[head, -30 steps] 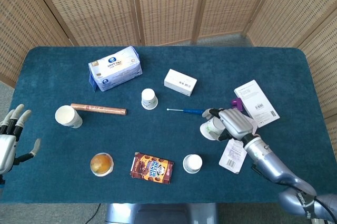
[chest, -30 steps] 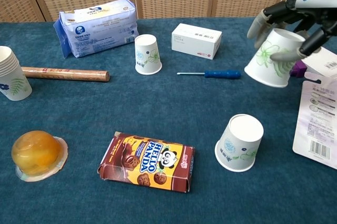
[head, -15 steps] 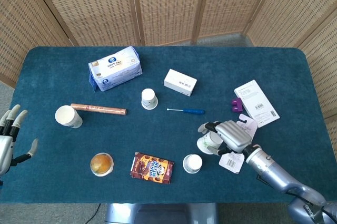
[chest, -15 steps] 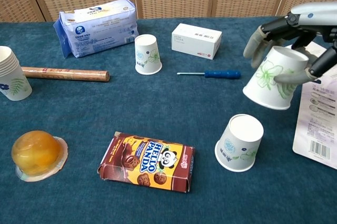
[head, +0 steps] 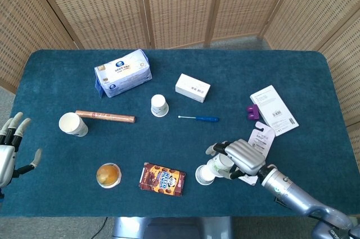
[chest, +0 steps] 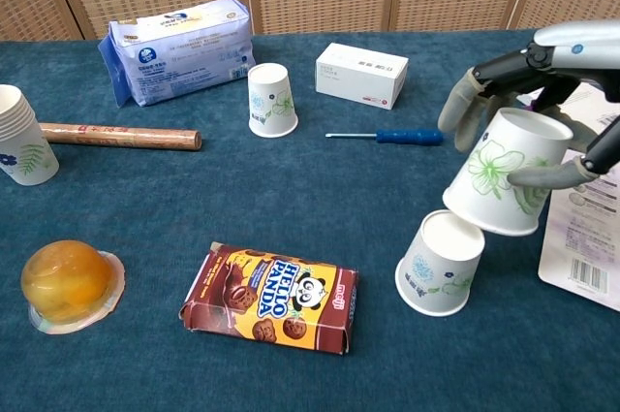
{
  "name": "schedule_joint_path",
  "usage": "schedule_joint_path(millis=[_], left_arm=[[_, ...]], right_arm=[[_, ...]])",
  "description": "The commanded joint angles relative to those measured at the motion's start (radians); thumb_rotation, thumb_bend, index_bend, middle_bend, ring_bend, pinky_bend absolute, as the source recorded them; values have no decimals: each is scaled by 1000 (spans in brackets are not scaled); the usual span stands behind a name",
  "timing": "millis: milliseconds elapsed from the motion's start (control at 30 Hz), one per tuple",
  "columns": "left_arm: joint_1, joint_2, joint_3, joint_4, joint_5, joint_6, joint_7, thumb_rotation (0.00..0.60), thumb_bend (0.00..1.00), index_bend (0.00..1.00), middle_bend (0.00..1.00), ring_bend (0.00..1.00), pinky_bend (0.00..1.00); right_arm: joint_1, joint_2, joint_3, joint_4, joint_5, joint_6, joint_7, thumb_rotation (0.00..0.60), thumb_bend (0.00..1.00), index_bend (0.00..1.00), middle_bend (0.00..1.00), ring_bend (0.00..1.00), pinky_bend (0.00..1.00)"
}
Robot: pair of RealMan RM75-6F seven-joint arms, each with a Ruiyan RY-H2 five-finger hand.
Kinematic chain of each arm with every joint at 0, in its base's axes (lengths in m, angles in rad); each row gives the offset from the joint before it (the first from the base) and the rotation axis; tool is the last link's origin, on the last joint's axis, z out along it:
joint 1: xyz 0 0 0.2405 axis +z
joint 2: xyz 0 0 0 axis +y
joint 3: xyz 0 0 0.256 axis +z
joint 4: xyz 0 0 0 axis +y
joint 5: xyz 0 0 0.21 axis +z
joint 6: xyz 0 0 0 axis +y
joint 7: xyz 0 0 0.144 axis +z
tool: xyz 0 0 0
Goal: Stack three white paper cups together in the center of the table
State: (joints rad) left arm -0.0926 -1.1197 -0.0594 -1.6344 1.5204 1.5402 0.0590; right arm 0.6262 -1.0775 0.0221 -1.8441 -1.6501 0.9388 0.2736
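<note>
Cups first: I have one held cup (chest: pixel 499 182) in my right hand (chest: pixel 542 92), mouth down and tilted, its rim just above and overlapping the base of a second cup (chest: pixel 441 264) that stands upside down at the lower right of the chest view. Whether the two actually touch I cannot tell. My fingers (chest: pixel 463 102) wrap the held cup from behind and the thumb presses its side, so the hand is closed around it. In the head view the same hand (head: pixel 242 157) sits low and right of centre with the cup (head: pixel 218 166) beside the standing one (head: pixel 204 175).

A third cup (chest: pixel 272 99) stands upside down in the upper middle of the chest view, well apart from the other two. At the left edge is a stack of cups (chest: pixel 21 148), upright, lying against the end of a brown roll (chest: pixel 120 136).

My left hand (head: pixel 10 150) shows only at the far left edge of the head view, fingers spread and holding nothing.

Also on the blue table (chest: pixel 320 199): a tissue pack (chest: pixel 180 47) upper left, a white box (chest: pixel 361 74) upper centre, a screwdriver (chest: pixel 386 137) between box and held cup, a biscuit box (chest: pixel 271 299) at lower centre, a jelly cup (chest: pixel 66 283) lower left, and a card pack (chest: pixel 584 233) at the right edge.
</note>
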Motion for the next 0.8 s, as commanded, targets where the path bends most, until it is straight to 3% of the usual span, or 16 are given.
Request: schedule_joint_path(millis=[33,800], left_arm=[[1,0,0,2,-1,1,-2,290,467,0,0,0,203],[12,-2,3,44,-2,7,-56,291,466,0,0,0,203]], right_arm=[[1,-4,-5,-13,2,0,-25,600,357,278,375,384,765],[31,-67,-1,-59,66,-44,-176,600,349,270,371,378,761]])
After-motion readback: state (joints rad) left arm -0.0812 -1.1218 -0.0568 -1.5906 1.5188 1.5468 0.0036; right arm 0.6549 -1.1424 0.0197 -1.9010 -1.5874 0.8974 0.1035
